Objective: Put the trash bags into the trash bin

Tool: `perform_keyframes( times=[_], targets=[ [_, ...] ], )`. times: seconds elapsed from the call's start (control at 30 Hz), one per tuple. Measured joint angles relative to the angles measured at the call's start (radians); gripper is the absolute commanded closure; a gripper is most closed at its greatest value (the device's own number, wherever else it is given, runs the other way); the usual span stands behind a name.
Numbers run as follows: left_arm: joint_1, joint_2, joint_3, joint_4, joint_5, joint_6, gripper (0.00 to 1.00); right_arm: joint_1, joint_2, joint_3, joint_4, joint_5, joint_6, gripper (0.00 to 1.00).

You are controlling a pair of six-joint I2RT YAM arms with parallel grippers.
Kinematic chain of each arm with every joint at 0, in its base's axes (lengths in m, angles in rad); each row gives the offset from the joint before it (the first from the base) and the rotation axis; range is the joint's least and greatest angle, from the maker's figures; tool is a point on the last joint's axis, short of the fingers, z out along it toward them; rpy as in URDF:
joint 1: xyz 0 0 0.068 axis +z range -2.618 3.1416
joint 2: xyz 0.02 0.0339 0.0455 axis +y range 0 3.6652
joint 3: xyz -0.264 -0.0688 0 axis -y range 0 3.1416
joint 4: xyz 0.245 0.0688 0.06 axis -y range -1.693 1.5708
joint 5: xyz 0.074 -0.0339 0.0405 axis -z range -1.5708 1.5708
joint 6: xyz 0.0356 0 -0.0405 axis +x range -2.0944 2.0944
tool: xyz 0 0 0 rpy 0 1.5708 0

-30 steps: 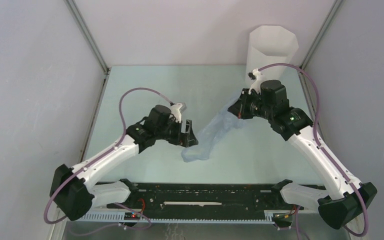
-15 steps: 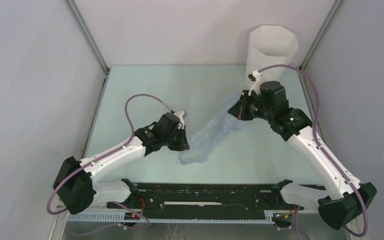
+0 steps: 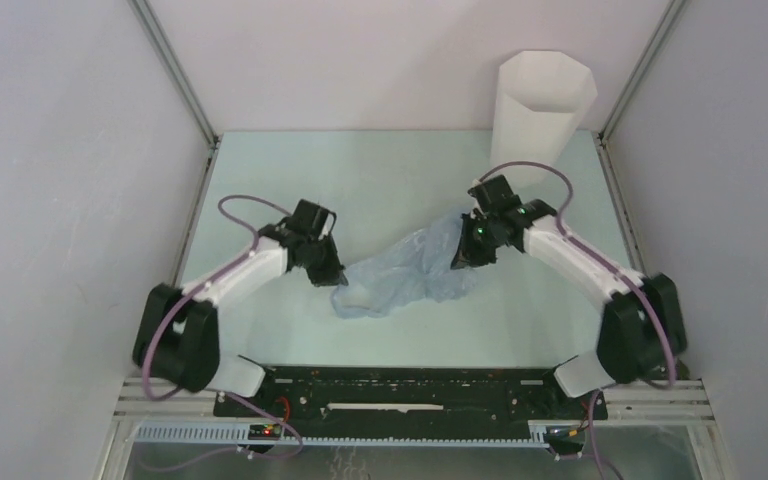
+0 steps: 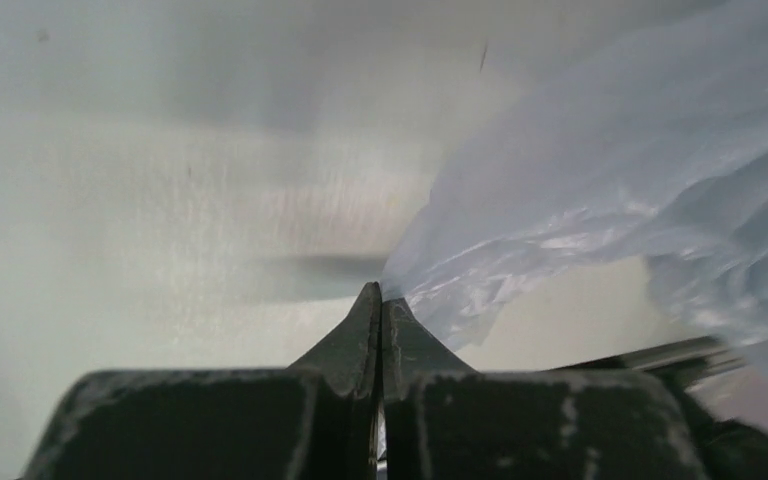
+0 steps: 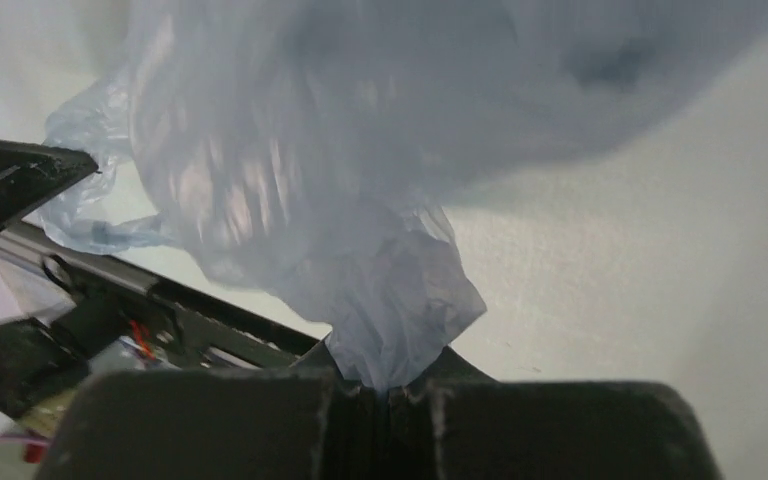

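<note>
Bag (image 3: 400, 280) now slack and bunched at the middle of the worktop (image 3: 260, 170), no longer strung out in a long diagonal as a second ago. Pinched at both ends: left tool (image 3: 338, 283) shut tight on a corner, right tool (image 3: 460, 260) clamped on a gathered wad, both drawn in lower. Still well short of the bin (image 3: 545, 100) in the far right corner, so likely gathered for the lift.

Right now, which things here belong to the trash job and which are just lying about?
Job: trash bag, trash bin, left gripper and right gripper, both pinching the bag.
Just there: black rail along the near edge, purple cables.
</note>
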Motion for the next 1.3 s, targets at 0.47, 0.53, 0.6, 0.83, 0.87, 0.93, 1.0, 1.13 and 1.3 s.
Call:
perform_keyframes(
  times=[0.47, 0.53, 0.6, 0.83, 0.87, 0.93, 1.0, 1.13, 1.3],
  targets=[
    [-0.155, -0.002, 1.126, -0.025, -0.338, 0.209, 1.0, 0.143, 0.357, 1.259, -0.175, 0.156, -0.113, 0.87],
    [-0.243, -0.294, 0.851, 0.088, -0.364, 0.229, 1.0, 0.33, -0.046, 0.802, 0.108, 0.2, -0.2, 0.97],
    [-0.196, -0.547, 0.609, 0.145, -0.472, 0.184, 1.0, 0.397, -0.359, 0.458, 0.243, 0.187, -0.227, 1.0],
    [-0.048, -0.407, -0.061, 0.187, -0.319, 0.006, 1.0, 0.239, -0.288, 0.131, 0.276, 0.255, -0.232, 1.0],
    [-0.049, -0.327, -0.133, 0.167, -0.275, -0.01, 1.0, 0.241, -0.192, 0.097, 0.249, 0.241, -0.228, 1.0],
    [-0.052, -0.267, -0.224, 0.091, -0.203, -0.037, 1.0, 0.248, -0.016, 0.023, 0.195, 0.221, -0.216, 1.0],
    [-0.051, -0.269, -0.216, 0.055, -0.158, -0.049, 1.0, 0.254, 0.091, -0.047, 0.086, 0.189, -0.196, 1.0],
    [-0.032, -0.22, 0.071, -0.02, -0.096, -0.034, 1.0, 0.243, 0.085, 0.064, -0.057, 0.133, -0.163, 1.0],
    [-0.016, -0.072, 0.775, -0.1, -0.105, 0.053, 1.0, 0.181, 0.121, 0.698, -0.146, 0.072, -0.14, 1.0]
  ],
)
